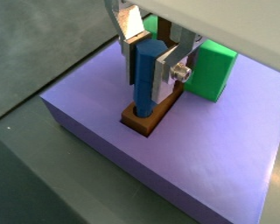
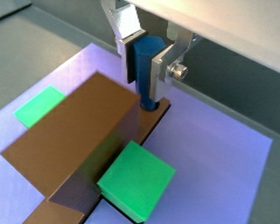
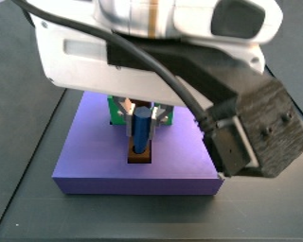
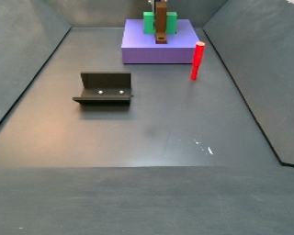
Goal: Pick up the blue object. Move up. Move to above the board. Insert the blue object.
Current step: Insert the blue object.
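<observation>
Writing or labels we could read nowhere. Gripper (image 1: 154, 54) hung over the lavender slab (image 1: 213, 166) at the far edge of the dark grey floor (image 4: 150, 128), pinching the blue peg (image 1: 146, 79) upright, its lower end at the hole of the brown board (image 2: 78, 140). Green blocks (image 2: 136, 179) flanked the board; the red peg (image 4: 197, 61) stood beside the slab, the fixture (image 4: 104, 88) well apart toward the floor's left edge.

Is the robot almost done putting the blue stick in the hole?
Nearly. The blue stick is picked up and stands upright with its lower end at the hole in the brown board. The hand grips its top. Left: pushing it fully in and letting go.
</observation>
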Controlling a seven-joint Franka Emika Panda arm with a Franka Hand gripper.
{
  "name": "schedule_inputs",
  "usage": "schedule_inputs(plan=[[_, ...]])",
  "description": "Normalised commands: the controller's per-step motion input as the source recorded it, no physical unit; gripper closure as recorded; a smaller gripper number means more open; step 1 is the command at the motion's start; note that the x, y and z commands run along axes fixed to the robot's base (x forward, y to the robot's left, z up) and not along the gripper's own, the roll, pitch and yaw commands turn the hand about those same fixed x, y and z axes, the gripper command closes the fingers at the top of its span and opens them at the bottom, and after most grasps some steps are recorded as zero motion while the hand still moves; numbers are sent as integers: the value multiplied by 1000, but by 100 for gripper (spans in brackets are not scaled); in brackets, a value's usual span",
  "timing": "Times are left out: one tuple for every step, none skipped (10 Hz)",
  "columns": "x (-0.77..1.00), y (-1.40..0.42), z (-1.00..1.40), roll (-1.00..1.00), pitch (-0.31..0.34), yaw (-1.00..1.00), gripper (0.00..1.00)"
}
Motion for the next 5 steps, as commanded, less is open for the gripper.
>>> schedule_inputs(plan=[[334, -83, -600, 96, 73, -66, 100], [223, -31, -634, 106, 84, -49, 100], [49, 0, -557, 79, 71, -23, 100], [0, 0, 0, 6, 0, 0, 100], [0, 0, 0, 0, 0, 0, 100]])
